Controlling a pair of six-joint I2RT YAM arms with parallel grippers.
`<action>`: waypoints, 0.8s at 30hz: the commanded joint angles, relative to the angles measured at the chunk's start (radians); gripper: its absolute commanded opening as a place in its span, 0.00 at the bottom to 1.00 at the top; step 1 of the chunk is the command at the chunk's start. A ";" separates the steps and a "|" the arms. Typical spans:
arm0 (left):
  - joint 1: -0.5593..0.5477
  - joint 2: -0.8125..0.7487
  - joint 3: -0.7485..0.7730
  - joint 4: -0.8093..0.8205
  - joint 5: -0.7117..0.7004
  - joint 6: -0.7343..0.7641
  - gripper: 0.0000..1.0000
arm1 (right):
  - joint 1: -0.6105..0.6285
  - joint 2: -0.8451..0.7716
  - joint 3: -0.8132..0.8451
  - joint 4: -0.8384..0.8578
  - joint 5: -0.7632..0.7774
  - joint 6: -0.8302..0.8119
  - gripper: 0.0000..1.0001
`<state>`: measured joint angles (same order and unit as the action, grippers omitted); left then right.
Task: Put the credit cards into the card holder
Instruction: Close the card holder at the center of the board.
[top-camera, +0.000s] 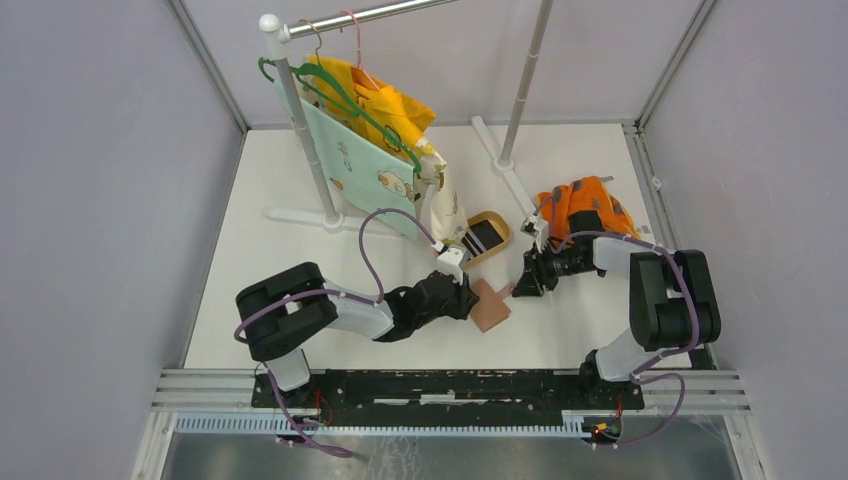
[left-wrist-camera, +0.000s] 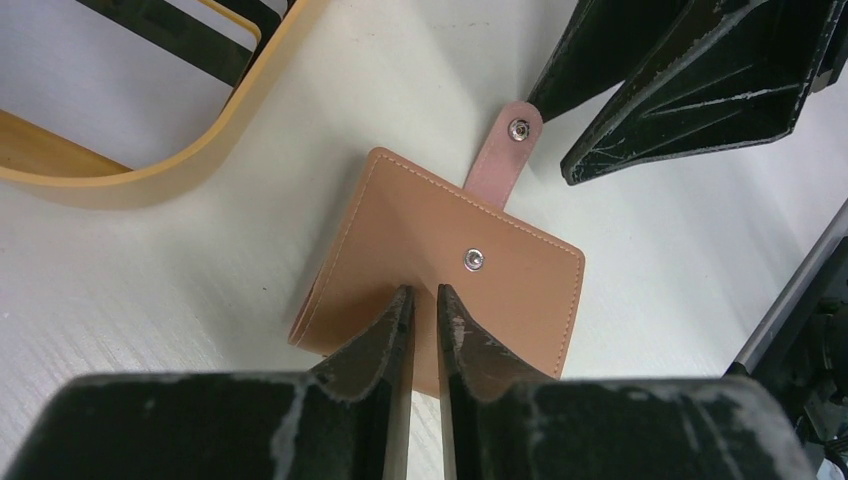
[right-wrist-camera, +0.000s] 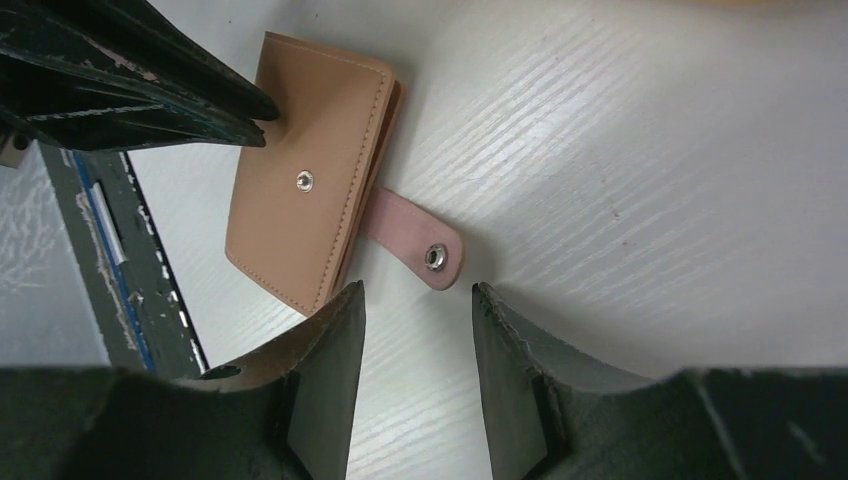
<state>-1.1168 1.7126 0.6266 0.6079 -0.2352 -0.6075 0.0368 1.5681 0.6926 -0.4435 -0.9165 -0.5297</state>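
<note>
Right claw (right-wrist-camera: 417, 290), spread, should pinch the strap tab (right-wrist-camera: 410, 235) and peel upward; left claw (left-wrist-camera: 422, 292), almost pressed together, pins the card holder (left-wrist-camera: 400, 220) toward the desk's (top-camera: 260, 250) near edge.

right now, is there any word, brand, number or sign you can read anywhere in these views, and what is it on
No text is readable in any view.
card holder: plain face, stitching and a snap, no brand or stamp.
strap tab: only a snap, no marking.
credit cards in the tan dish: too small to read.
hanging cloth: cartoon prints, any lettering too small to read.
</note>
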 joint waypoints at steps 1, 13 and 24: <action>-0.002 0.019 0.021 0.022 -0.026 0.040 0.20 | -0.005 0.037 0.047 -0.013 -0.088 0.052 0.48; -0.002 0.021 0.022 0.029 -0.014 0.037 0.20 | -0.067 0.138 0.058 0.017 -0.174 0.112 0.41; -0.004 0.031 0.027 0.032 -0.006 0.035 0.20 | -0.084 0.194 0.069 0.055 -0.232 0.157 0.38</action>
<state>-1.1168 1.7252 0.6273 0.6113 -0.2344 -0.6075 -0.0414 1.7451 0.7261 -0.4141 -1.0870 -0.3866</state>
